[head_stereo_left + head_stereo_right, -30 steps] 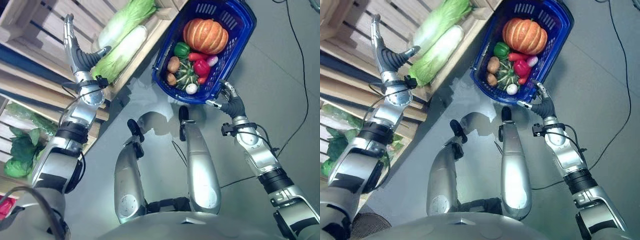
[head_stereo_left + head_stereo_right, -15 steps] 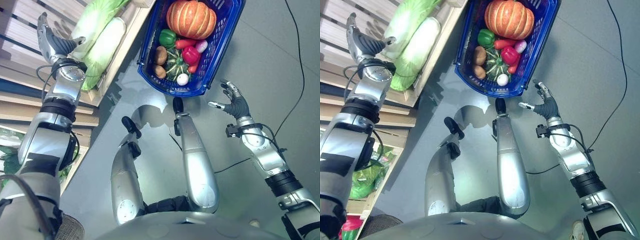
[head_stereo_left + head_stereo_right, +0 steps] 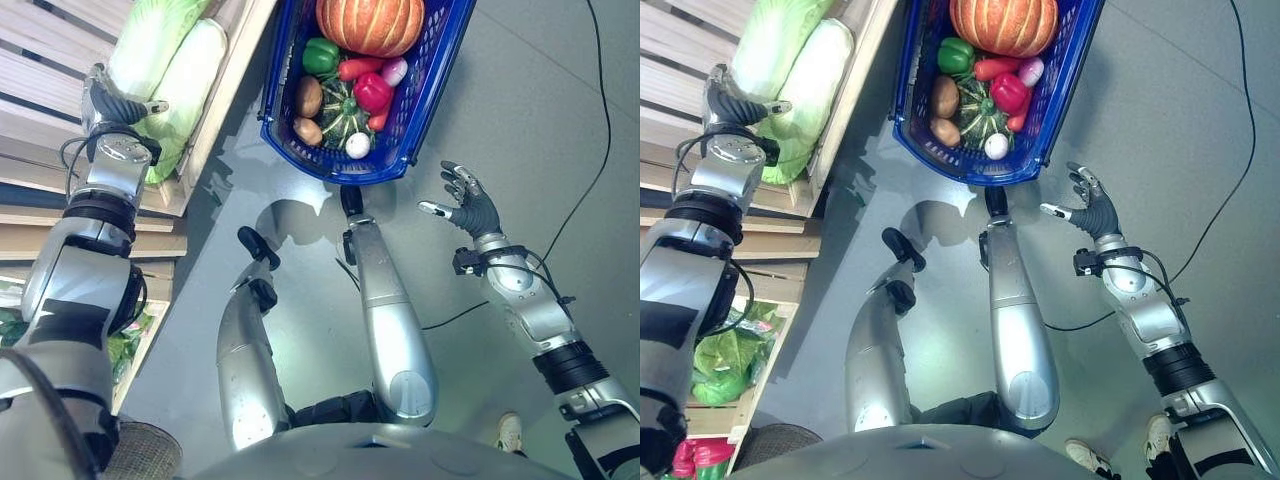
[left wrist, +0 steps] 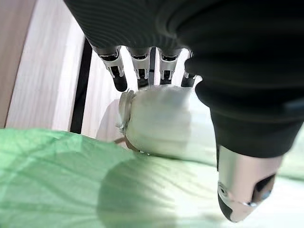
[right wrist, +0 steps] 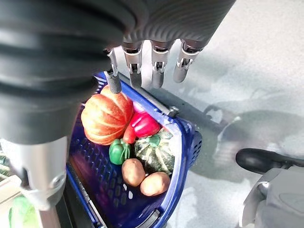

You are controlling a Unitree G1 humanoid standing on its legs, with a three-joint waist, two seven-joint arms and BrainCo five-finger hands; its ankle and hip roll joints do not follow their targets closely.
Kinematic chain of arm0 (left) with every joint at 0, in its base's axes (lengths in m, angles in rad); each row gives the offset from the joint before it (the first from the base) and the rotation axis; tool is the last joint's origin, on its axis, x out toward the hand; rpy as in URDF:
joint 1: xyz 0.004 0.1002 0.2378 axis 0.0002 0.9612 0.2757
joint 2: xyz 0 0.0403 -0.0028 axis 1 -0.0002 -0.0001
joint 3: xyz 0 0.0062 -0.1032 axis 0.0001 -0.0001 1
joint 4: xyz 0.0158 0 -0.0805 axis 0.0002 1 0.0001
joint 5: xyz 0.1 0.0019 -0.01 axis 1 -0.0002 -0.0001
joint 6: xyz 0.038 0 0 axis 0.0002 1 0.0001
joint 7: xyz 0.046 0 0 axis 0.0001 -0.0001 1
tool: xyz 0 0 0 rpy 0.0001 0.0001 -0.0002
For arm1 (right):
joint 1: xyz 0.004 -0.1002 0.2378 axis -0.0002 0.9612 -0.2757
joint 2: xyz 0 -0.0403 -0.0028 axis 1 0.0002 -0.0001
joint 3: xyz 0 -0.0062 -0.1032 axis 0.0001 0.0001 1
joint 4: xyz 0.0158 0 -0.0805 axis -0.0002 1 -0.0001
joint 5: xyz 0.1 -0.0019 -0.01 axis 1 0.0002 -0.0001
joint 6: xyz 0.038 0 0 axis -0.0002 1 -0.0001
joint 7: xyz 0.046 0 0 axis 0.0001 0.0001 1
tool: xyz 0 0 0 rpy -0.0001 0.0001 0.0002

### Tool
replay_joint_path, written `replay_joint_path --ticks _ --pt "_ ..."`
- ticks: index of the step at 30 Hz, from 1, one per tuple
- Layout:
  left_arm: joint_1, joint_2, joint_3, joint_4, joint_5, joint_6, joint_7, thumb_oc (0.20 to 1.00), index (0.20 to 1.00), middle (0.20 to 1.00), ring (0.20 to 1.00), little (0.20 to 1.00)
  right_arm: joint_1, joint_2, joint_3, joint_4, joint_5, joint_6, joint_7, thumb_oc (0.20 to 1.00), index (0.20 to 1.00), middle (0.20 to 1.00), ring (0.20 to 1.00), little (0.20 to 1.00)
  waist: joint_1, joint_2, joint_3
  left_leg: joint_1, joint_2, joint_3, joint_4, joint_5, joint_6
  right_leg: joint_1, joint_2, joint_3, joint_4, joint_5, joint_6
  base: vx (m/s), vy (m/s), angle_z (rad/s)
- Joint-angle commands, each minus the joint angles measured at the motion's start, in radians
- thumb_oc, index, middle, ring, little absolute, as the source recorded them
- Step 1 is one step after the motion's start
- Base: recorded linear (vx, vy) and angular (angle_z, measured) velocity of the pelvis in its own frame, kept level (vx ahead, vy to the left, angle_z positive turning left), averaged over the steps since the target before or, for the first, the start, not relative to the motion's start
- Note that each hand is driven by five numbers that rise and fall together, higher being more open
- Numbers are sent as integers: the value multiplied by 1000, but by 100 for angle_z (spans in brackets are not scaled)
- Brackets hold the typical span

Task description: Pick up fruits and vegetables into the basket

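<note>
While the blue basket (image 3: pixel 432 95) sits on the grey floor (image 3: pixel 560 120), the right robot hand (image 3: pixel 468 208) hangs just beside its near corner with fingers spread and straight, apart from the rim and holding nothing. Counted in the basket: one orange pumpkin (image 3: pixel 370 22), one green pepper (image 3: pixel 321 56), one red pepper (image 3: pixel 372 91), one striped dark-green squash (image 3: pixel 343 103), two brown potatoes (image 5: pixel 133 172), two carrot-like orange-red pieces (image 3: pixel 358 68), a small pink-white vegetable (image 3: pixel 394 71) and a small white round one (image 3: pixel 357 145).

Two pale-green napa cabbages (image 3: pixel 185 75) lie side by side in the wooden crate (image 3: pixel 222 90) to the left of the basket. The left robot hand (image 3: pixel 112 104) is at the near end of these cabbages; in its wrist view the fingers (image 4: pixel 116 66) reach straight over the white stem end of one cabbage (image 4: pixel 161 121) and the thumb (image 4: pixel 244 183) stands on the near side, not curled round it. I cannot tell whether the fingertips touch the cabbage.

Lower on the rack, leafy greens (image 3: pixel 725 360) fill another crate.
</note>
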State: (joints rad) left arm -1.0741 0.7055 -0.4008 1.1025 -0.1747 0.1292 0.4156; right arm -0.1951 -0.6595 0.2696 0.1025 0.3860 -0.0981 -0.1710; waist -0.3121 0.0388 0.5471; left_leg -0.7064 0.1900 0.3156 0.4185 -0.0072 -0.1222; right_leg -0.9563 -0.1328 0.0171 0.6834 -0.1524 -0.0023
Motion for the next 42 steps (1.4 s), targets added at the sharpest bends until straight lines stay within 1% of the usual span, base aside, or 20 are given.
replay_joint_path --ticks 1,9,14,17,20,21,22,23,24,25,27,28,30,32,34,37,39,42 --pt "-6 75 -18 37 20 17 -12 1000 1000 1000 1000 1000 19 -25 -34 -45 41 -10 6 1000 1000 1000 1000 1000 -45 -18 -27 -62 3 39 164 -124 14 -1 6 18 -68 36 77 -1 52 -3" --pt "-35 77 -42 65 34 23 -35 1000 1000 1000 1000 1000 4 -39 -33 -40 61 11 17 1000 1000 1000 1000 1000 -58 -10 -27 -69 5 53 152 -115 4 -22 -1 29 -83 53 79 5 45 -4" --pt "-68 86 -62 74 25 6 -36 1000 1000 1000 1000 1000 -3 -52 -28 -27 74 4 21 1000 1000 1000 1000 1000 -66 -4 -27 -71 7 58 153 -115 -1 -34 -4 36 -79 54 77 22 36 -5" --pt "-99 84 -70 85 -10 -17 -30 1000 1000 1000 1000 1000 -8 -56 -24 -10 88 -11 25 1000 1000 1000 1000 1000 -74 1 -27 -71 8 64 149 -112 -5 -42 -6 42 -81 57 76 27 36 -3" --pt "-120 76 -73 89 -63 -32 -54 1000 1000 1000 1000 1000 -8 -56 -21 -5 102 -19 26 1000 1000 1000 1000 1000 -78 4 -27 -73 8 67 147 -111 -6 -48 -6 45 -80 58 75 7 8 -1" --pt "-132 71 -76 94 -113 -59 -87 1000 1000 1000 1000 1000 -11 -53 -17 0 104 -24 28 1000 1000 1000 1000 1000 -80 4 -27 -76 8 66 148 -111 -6 -53 -3 49 -78 58 74 0 0 0" --pt "-135 69 -77 95 -134 -67 -101 1000 1000 1000 1000 1000 -12 -52 -15 1 106 -26 29 1000 1000 1000 1000 1000 -81 4 -27 -77 8 66 149 -111 -6 -54 -3 49 -77 58 73 0 0 0" --pt "-142 59 -75 88 -188 -85 -163 1000 1000 1000 1000 1000 -10 -49 -14 -2 115 -30 33 1000 1000 1000 1000 1000 -83 5 -27 -83 8 66 150 -112 -5 -62 -1 53 -75 58 73 0 0 0" --pt "-141 54 -76 86 -198 -94 -178 1000 1000 1000 1000 1000 -10 -46 -15 -2 117 -29 34 1000 1000 1000 1000 1000 -84 6 -27 -85 6 65 149 -111 -6 -64 1 55 -75 59 73 0 0 0" --pt "-139 44 -82 74 -249 -120 -225 1000 1000 1000 1000 1000 -11 -41 -16 -2 122 -28 39 1000 1000 1000 1000 1000 -85 8 -27 -91 4 62 148 -108 -6 -71 4 60 -76 63 73 0 0 0" --pt "-130 29 -80 51 -347 -116 -300 1000 1000 1000 1000 1000 -8 -41 -19 -9 131 -21 46 1000 1000 1000 1000 1000 -87 9 -27 -101 3 62 149 -110 -3 -82 10 68 -72 61 71 0 0 0" --pt "-119 9 -78 35 -407 -118 -378 1000 1000 1000 1000 1000 -8 -36 -23 -11 138 -15 52 1000 1000 1000 1000 1000 -90 10 -27 -106 4 67 153 -112 -1 -90 12 70 -69 61 71 0 0 0" --pt "-109 -11 -84 13 -452 -115 -459 1000 1000 1000 1000 1000 -15 -33 -28 -10 144 -7 63 1000 1000 1000 1000 1000 -92 10 -27 -111 6 73 153 -112 -1 -96 12 70 -75 67 74 0 0 0" --pt "-101 -19 -83 -2 -494 -108 -484 1000 1000 1000 1000 1000 -21 -33 -30 -11 150 0 68 1000 1000 1000 1000 1000 -93 10 -27 -117 8 76 153 -110 -2 -102 13 70 -77 70 74 4 2 2" --pt "-92 -33 -73 -18 -574 -88 -533 1000 1000 1000 1000 1000 -25 -35 -30 -7 149 11 81 1000 1000 1000 1000 1000 -95 10 -27 -124 10 75 156 -109 -1 -110 17 73 -73 69 73 0 0 0" --pt "-80 -53 -61 -36 -635 -50 -564 1000 1000 1000 1000 1000 -29 -35 -38 -11 144 32 93 1000 1000 1000 1000 1000 -97 9 -27 -128 9 74 156 -110 1 -117 21 78 -68 68 71 11 2 -7" --pt "-77 -65 -52 -36 -619 -30 -580 1000 1000 1000 1000 1000 -31 -37 -42 -10 144 32 105 1000 1000 1000 1000 1000 -99 4 -27 -127 10 74 155 -110 1 -115 24 76 -70 69 71 -5 -23 -6" --pt "-75 -73 -63 -31 -567 -16 -562 1000 1000 1000 1000 1000 -34 -38 -43 -13 145 32 104 1000 1000 1000 1000 1000 -100 0 -27 -126 11 73 155 -109 1 -112 25 73 -72 71 70 -14 -43 -1"
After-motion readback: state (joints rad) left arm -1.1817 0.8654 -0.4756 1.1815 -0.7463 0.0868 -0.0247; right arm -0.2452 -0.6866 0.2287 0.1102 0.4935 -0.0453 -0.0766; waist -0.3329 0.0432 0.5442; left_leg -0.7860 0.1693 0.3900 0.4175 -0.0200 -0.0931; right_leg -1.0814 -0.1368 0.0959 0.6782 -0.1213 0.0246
